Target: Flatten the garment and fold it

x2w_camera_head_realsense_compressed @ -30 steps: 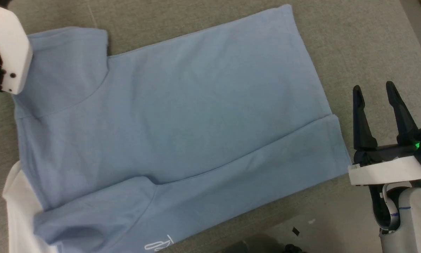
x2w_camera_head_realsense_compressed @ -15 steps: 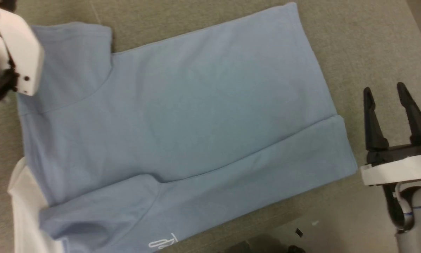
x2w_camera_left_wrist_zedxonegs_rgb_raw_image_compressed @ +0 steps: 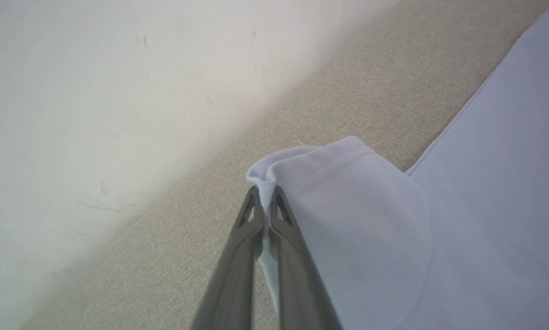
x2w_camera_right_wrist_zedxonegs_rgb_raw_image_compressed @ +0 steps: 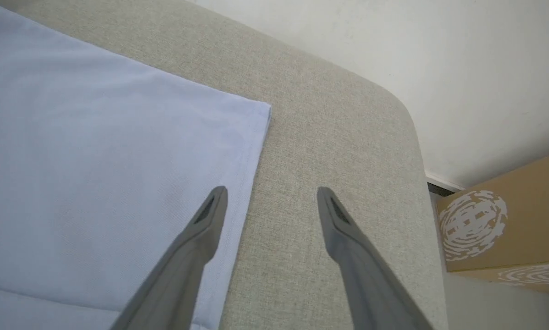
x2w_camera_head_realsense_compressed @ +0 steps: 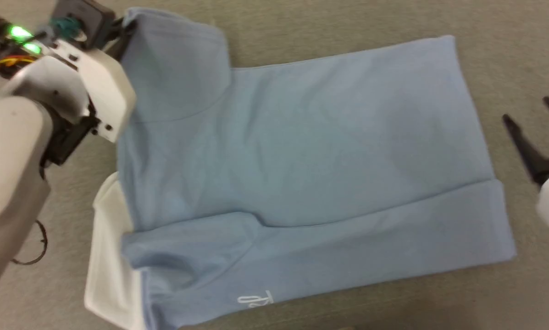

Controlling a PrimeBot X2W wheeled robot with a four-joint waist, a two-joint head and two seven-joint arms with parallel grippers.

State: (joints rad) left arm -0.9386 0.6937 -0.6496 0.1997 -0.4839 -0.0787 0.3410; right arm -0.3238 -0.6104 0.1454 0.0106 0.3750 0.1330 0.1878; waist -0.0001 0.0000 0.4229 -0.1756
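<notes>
- At the left jaws: clamped together on the outer corner of one sleeve (x2w_camera_left_wrist_zedxonegs_rgb_raw_image_compressed: 347, 206), fabric pinched into a small peak between the tips.
- At the right jaws: wide apart and holding nothing, one finger (x2w_camera_right_wrist_zedxonegs_rgb_raw_image_compressed: 196, 238) above the hem, the other above bare tabletop (x2w_camera_right_wrist_zedxonegs_rgb_raw_image_compressed: 338, 114).
- Around both: the garment (x2w_camera_head_realsense_compressed: 302, 160), light blue, spread nearly flat on the grey fabric-covered tabletop, hem toward the right jaws, sleeves toward the left.
- Along the near long edge in the head view: a band (x2w_camera_head_realsense_compressed: 347, 229) folded over onto the body, with a small white script mark (x2w_camera_head_realsense_compressed: 256, 300) at its rim.
- At the near left corner: a white panel (x2w_camera_head_realsense_compressed: 109, 256) sticking out from under the blue.
- Further out: pale left forearm (x2w_camera_head_realsense_compressed: 8, 160) at the left edge of the head view, a plain wall (x2w_camera_left_wrist_zedxonegs_rgb_raw_image_compressed: 95, 68) behind the tabletop, a cardboard box (x2w_camera_right_wrist_zedxonegs_rgb_raw_image_compressed: 508, 220) past its rounded corner.
</notes>
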